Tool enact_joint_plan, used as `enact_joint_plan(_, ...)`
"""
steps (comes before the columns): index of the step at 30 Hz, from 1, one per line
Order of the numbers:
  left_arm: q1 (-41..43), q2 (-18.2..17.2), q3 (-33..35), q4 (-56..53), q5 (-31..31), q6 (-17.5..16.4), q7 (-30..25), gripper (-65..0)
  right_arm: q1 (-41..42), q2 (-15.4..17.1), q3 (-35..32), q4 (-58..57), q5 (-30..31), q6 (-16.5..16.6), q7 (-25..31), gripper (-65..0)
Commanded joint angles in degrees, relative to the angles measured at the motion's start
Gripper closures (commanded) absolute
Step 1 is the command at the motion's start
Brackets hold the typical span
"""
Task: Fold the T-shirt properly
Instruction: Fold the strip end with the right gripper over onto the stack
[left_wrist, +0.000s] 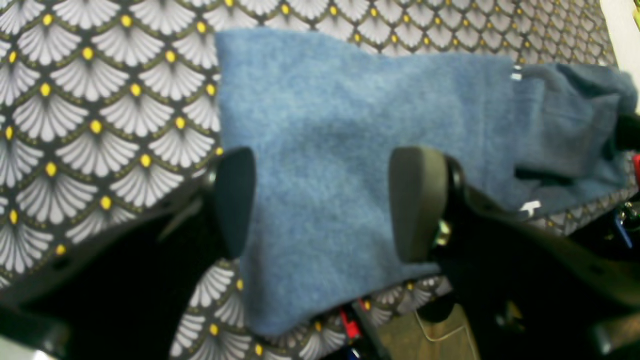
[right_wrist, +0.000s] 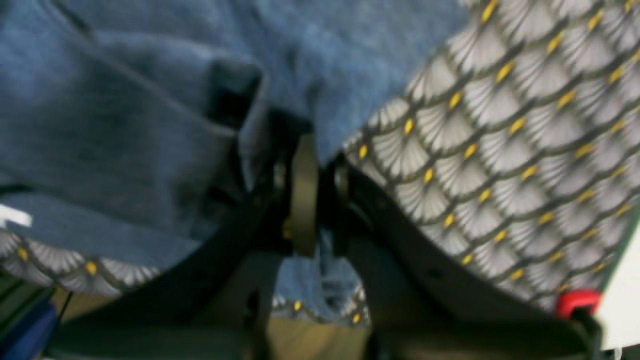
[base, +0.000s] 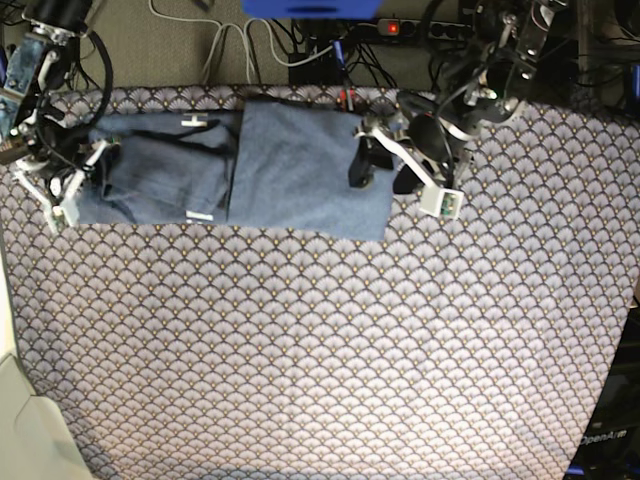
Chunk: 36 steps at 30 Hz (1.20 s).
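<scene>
Lying lengthwise left-right in base view, T-shirt (base: 240, 165)

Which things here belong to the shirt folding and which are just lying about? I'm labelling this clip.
Part of the job:
- T-shirt, partly folded
- right gripper, pinching the shirt's edge
- left gripper, open over the other end

Just there:
- scallop-patterned tablecloth
- cables beyond the far table edge

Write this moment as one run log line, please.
T-shirt: partly folded on tablecloth | right gripper: shut on T-shirt | left gripper: open over T-shirt
</scene>
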<state>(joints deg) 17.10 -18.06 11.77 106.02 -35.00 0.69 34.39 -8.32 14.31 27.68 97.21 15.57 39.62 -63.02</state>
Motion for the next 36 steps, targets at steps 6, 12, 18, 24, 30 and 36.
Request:
enact_joint_plan(6,-0.18,-0.35,-0.12,3.04,-0.47,-0.47,-1.12,-41.2,-1.05,0.95,0.32,4.64,0.21,0.38,-0.32,0.0)
enact_joint_plan(12,0.44,-0.44,-0.12,3.39,-0.47,-0.47,-1.29,-41.2,-4.56,0.6,-4.34,13.69,0.21,0.38,-0.93,0.0)
enact_joint_plan(18,2.55,-0.09,-5.22,3.57,-0.47,-0.73,-1.12,-41.2,-6.06,-0.99,-11.46,16.77,0.3,0.38,-0.84,0.0)
enact_joint_plan(24,6.06,0.0,-15.42,5.59,-0.56,-0.73,-1.12,-41.4,-4.83,-3.8,-18.23,17.3,0.38,0.38,-0.84,0.0)
enact_joint_plan(30,9.31,0.09,-24.74,5.24,-0.56,-0.91,-1.03,-41.4,-0.17,-7.49,-22.71,17.56,0.38,0.38,-5.59,0.0)
enact_joint_plan(36,10.9,0.09,-29.84,5.15,-0.56,-0.91,-1.03,-41.4,2.73,-11.18,-30.36,17.47,0.38,0.38,-7.17,0.0)
